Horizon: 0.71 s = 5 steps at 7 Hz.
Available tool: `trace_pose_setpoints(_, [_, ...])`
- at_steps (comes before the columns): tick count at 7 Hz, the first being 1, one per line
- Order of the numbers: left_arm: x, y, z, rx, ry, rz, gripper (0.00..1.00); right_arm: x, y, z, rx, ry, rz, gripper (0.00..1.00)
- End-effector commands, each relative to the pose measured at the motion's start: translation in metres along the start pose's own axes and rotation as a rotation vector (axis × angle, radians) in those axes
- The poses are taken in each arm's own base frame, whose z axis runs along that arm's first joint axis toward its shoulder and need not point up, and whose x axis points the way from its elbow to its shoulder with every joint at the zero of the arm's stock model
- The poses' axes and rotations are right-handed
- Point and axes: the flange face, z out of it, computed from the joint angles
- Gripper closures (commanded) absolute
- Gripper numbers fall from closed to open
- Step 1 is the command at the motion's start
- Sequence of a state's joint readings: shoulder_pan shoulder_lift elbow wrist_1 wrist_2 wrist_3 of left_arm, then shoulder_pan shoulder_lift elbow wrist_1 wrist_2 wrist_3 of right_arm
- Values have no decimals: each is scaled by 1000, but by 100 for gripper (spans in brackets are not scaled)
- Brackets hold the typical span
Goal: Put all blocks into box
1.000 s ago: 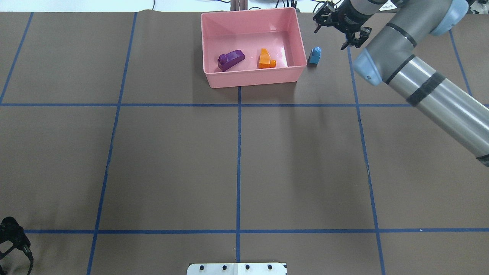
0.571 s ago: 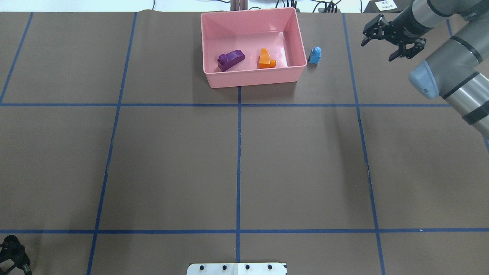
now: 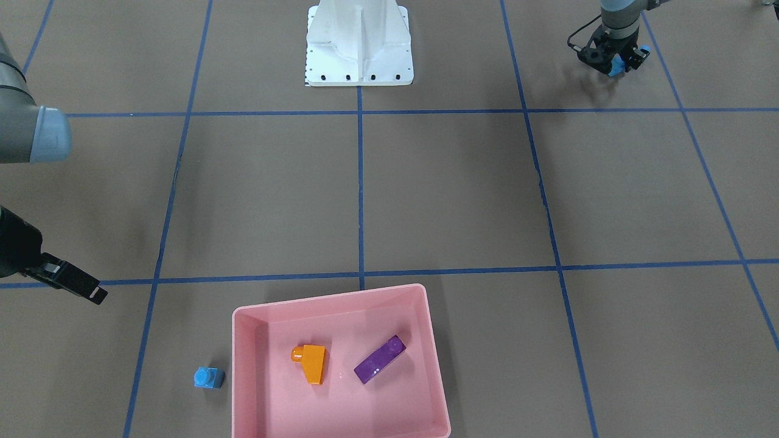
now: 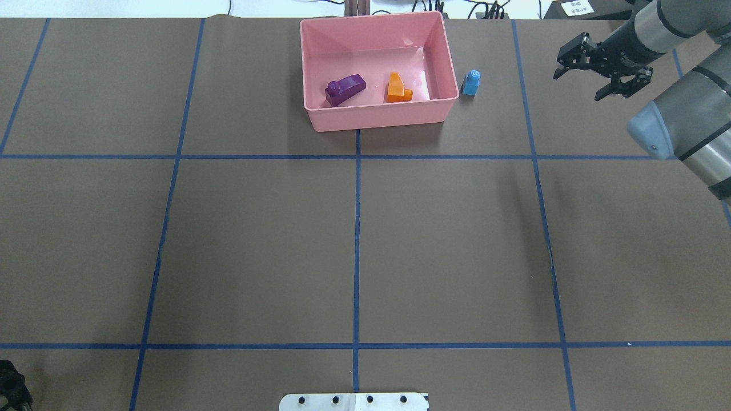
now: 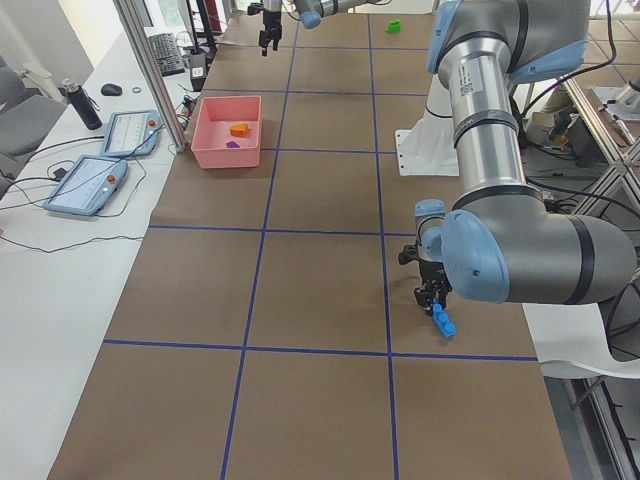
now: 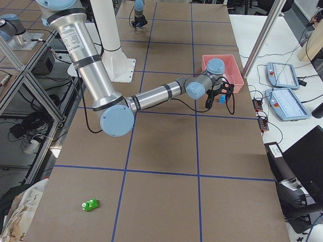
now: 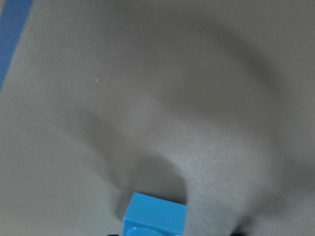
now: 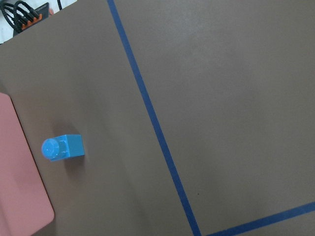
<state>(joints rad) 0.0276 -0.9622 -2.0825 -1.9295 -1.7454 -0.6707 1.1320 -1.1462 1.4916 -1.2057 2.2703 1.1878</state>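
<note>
The pink box [image 4: 377,120] stands at the table's far middle and holds the long purple block [image 4: 345,89] and the orange sloped block [image 4: 398,88]. The small one-stud light blue block [image 4: 471,83] stands on the table just right of the box, and shows in the right wrist view [image 8: 62,147]. My right gripper [image 4: 579,84] is open and empty, well right of that block. My left gripper [image 3: 611,62] is low over the table, open, its fingers either side of the long light blue block [image 7: 155,215]. The green block [image 6: 91,204] lies alone near my right-hand table end.
The white robot base [image 3: 359,55] stands at the near middle edge. Blue tape lines grid the brown table. Tablets and cables [image 5: 128,132] lie on the side bench beyond the box.
My right arm has swung right, away from the box and the small blue block, with its gripper still open. My left gripper has slid further out of the overhead view's bottom-left corner.
</note>
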Motion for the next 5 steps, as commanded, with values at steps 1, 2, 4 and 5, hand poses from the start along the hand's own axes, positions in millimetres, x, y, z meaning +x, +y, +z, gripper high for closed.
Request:
trace_pose_setpoints(1, [-14, 5, -45, 45, 33, -62, 100, 6, 6, -4, 1, -3, -2, 0])
trace_pose_setpoints(2, [-27, -14, -70, 121, 57, -147, 100, 26, 14, -7, -4, -1, 2, 0])
trace_pose_setpoints(4, [-28, -97, -134, 326, 196, -251, 100, 107, 45, -17, -14, 38, -70, 0])
trace_pose_setpoints(5, [-38, -143, -176, 408, 220, -310, 100, 161, 56, -21, -21, 75, -113, 0])
